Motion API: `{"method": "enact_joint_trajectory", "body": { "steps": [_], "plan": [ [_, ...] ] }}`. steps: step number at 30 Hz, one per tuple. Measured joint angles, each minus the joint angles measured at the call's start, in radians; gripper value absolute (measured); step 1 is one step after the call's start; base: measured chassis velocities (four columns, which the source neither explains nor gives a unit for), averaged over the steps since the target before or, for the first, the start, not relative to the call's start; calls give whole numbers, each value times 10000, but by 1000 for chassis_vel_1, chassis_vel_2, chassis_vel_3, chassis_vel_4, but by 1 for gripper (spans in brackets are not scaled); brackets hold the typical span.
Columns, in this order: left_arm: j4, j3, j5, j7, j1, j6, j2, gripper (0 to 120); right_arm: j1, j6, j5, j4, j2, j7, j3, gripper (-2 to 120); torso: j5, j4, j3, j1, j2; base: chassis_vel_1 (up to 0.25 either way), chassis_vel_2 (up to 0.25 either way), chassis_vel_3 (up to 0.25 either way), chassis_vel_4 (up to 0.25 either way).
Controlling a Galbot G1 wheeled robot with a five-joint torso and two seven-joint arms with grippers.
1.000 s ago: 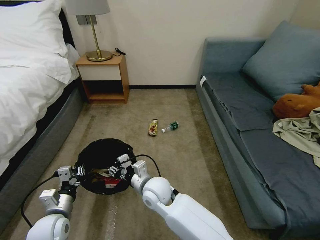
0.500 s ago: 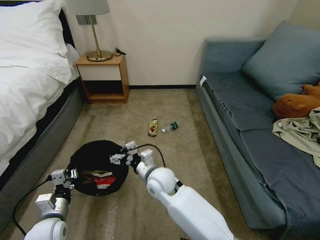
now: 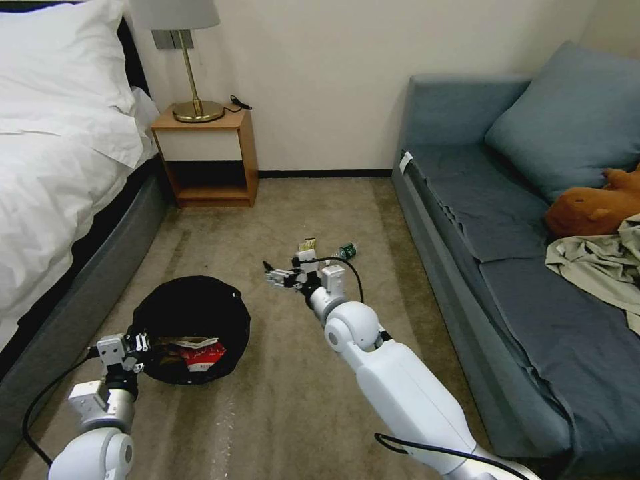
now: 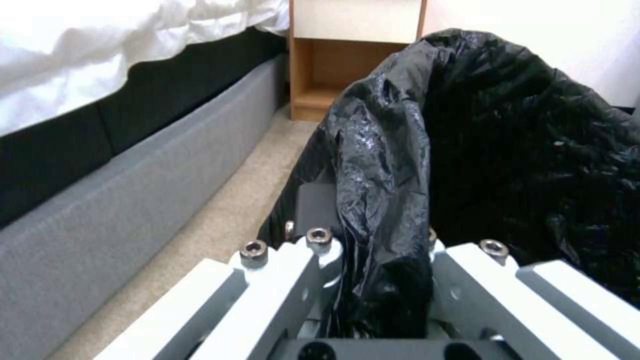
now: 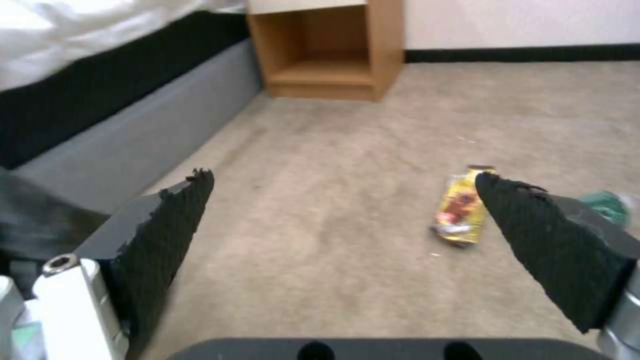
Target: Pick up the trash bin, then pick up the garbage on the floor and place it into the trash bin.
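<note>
Lower left of the head view: left gripper (image 3: 137, 347) clamped on the rim of the trash bin (image 3: 193, 313), fingers (image 4: 287, 270) pinching a fold of the black liner (image 4: 400, 165), likely to keep the bin's mouth open and within reach of the other arm. Inside, at the bin's lower edge: a red-and-white carton (image 3: 203, 355) and a tan paper scrap (image 3: 190, 342), so apparently half the litter dealt with. Centre of the frame: right gripper (image 3: 280, 277) stretched out over the carpet, fingers (image 5: 167, 220) spread wide and empty, aimed toward the snack wrapper (image 5: 461, 212) and the green-labelled bottle (image 5: 605, 206) just beside it. Bare carpet between fingers and wrapper, nothing in the way. Upper left: bed (image 3: 60, 173), nightstand (image 3: 207, 157) with a brass lamp (image 3: 193, 60). Right side: blue sofa (image 3: 507, 220) with a plush toy (image 3: 593, 203) and a beige garment (image 3: 600, 263), well apart from the litter.
</note>
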State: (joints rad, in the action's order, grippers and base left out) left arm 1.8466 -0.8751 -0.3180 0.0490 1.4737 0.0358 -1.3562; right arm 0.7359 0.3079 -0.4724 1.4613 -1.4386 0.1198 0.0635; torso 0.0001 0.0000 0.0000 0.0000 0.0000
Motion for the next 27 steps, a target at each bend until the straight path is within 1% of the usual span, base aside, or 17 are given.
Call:
{"method": "enact_joint_trajectory", "body": {
  "steps": [3, 4, 5, 7, 8, 9, 11, 12, 16, 27],
  "plan": [
    [-152, -70, -179, -35, -135, 36, 323, 4, 76, -56, 346, -620, -219, 83, -501, 100, -1, 0, 0, 0, 0, 0, 0, 0, 0],
    [-152, -70, -179, -35, -135, 36, 323, 4, 76, -56, 346, -620, -219, 83, -501, 100, -1, 0, 0, 0, 0, 0, 0, 0, 0],
    [-172, -80, -220, -43, -149, 37, 428, 4, 142, -93, 522, -841, -273, 95, -639, 100, 0, 1, 0, 0, 0, 0, 0, 0, 0],
    [-268, -112, -273, -43, -154, 2, 613, 4, 274, -322, 970, -1305, -351, 39, -879, 100, -2, 0, 0, 0, 0, 0, 0, 0, 0],
    [-268, -112, -273, -43, -154, 2, 613, 4, 274, -322, 970, -1305, -351, 39, -879, 100, -2, 0, 0, 0, 0, 0, 0, 0, 0],
    [-342, -150, -306, -44, -154, -43, 684, 4, 378, -534, 1207, -1564, -392, 16, -999, 100, -2, -1, 0, 0, 0, 0, 0, 0, 0],
    [-376, -166, -318, -46, -153, -78, 712, 4, 438, -680, 1342, -1705, -415, 13, -1055, 100, -1, -1, 1, 0, 0, 0, 0, 0, 0],
    [-450, -205, -352, -54, -132, -178, 765, 4, 601, -912, 1672, -1963, -479, -8, -1221, 100, -1, 1, 0, 0, 0, 0, 0, 0, 0],
    [-483, -221, -394, -60, -78, -314, 776, 4, 1011, -1065, 2170, -2362, -623, -28, -1523, 100, -2, -1, 0, 0, 0, 0, 0, 0, 0],
    [-377, -245, -412, -36, 59, -489, 903, 4, 1350, -1281, 2661, -2831, -1165, -51, -1929, 100, -3, 0, 0, 0, 0, 0, 0, 0, 0]
  ]
}}
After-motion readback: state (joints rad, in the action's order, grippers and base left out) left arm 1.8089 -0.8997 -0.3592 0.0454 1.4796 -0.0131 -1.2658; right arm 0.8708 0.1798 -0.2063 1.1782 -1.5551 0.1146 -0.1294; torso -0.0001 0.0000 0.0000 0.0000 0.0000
